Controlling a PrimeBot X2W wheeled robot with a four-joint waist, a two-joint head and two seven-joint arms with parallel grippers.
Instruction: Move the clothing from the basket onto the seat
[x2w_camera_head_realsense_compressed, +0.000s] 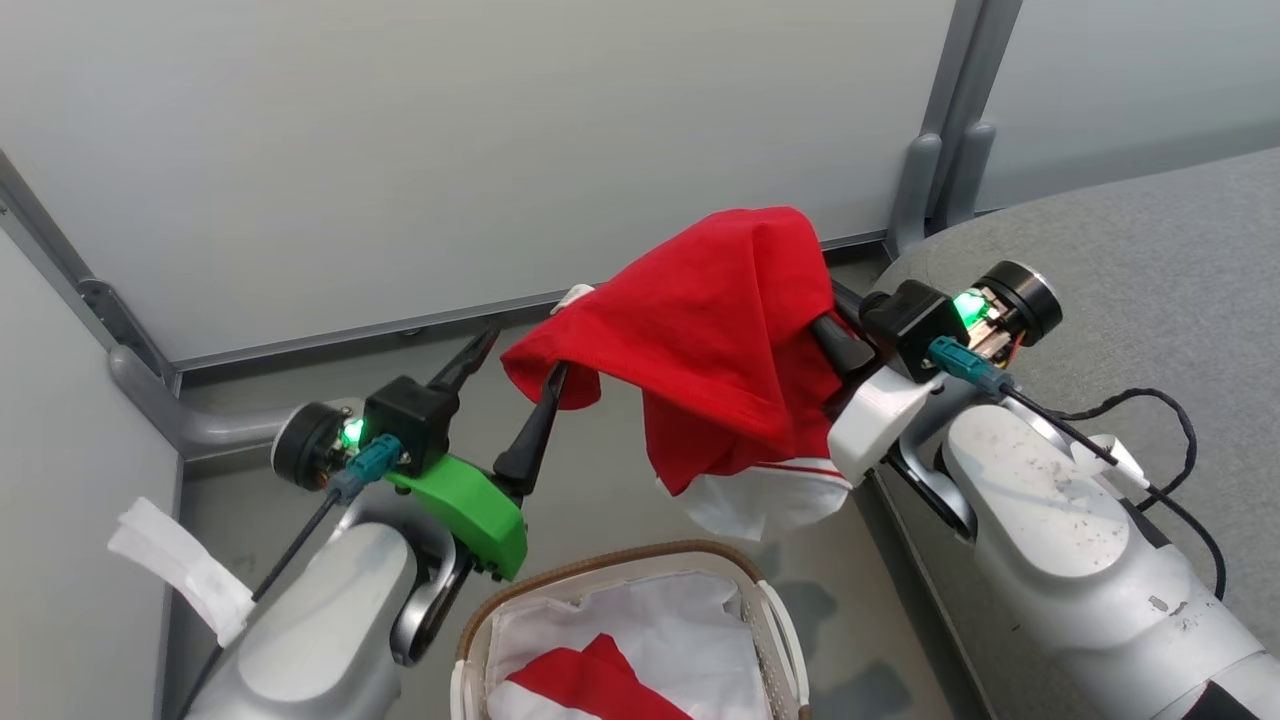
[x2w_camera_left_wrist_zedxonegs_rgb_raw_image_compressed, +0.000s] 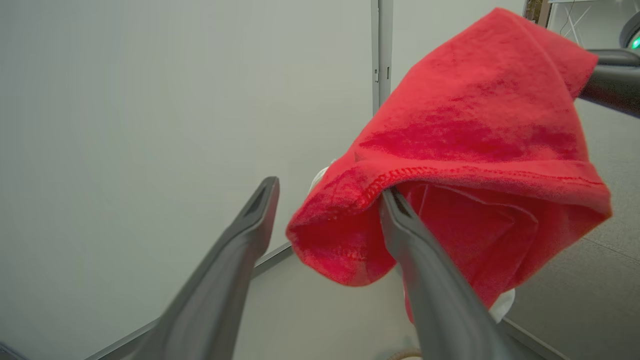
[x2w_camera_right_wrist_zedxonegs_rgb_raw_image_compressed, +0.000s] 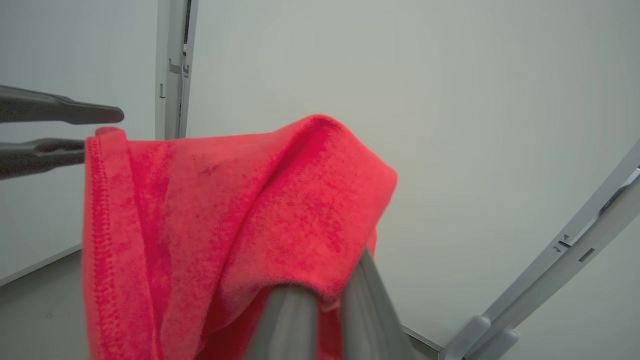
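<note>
One red piece of clothing (x2w_camera_head_realsense_compressed: 720, 330) hangs in the air above the basket (x2w_camera_head_realsense_compressed: 600, 562), its white trim drooping below. My right gripper (x2w_camera_head_realsense_compressed: 828, 340) is shut on its right end, near the edge of the grey seat (x2w_camera_head_realsense_compressed: 1150, 240). The right wrist view shows the two fingers pinched together on the clothing (x2w_camera_right_wrist_zedxonegs_rgb_raw_image_compressed: 240, 210) at my right gripper (x2w_camera_right_wrist_zedxonegs_rgb_raw_image_compressed: 325, 290). My left gripper (x2w_camera_left_wrist_zedxonegs_rgb_raw_image_compressed: 330, 187) stands open, and the red hem (x2w_camera_left_wrist_zedxonegs_rgb_raw_image_compressed: 400, 172) still drapes over one fingertip (x2w_camera_left_wrist_zedxonegs_rgb_raw_image_compressed: 392, 200). A second red garment (x2w_camera_head_realsense_compressed: 585, 685) lies in the basket.
Grey partition panels wall in the corner, with a metal post (x2w_camera_head_realsense_compressed: 935, 170) at the back right. The basket's white liner (x2w_camera_head_realsense_compressed: 660, 620) surrounds the garment inside. Pale floor (x2w_camera_head_realsense_compressed: 600, 480) lies between the basket and the walls. A black cable (x2w_camera_head_realsense_compressed: 1180, 430) loops over my right forearm.
</note>
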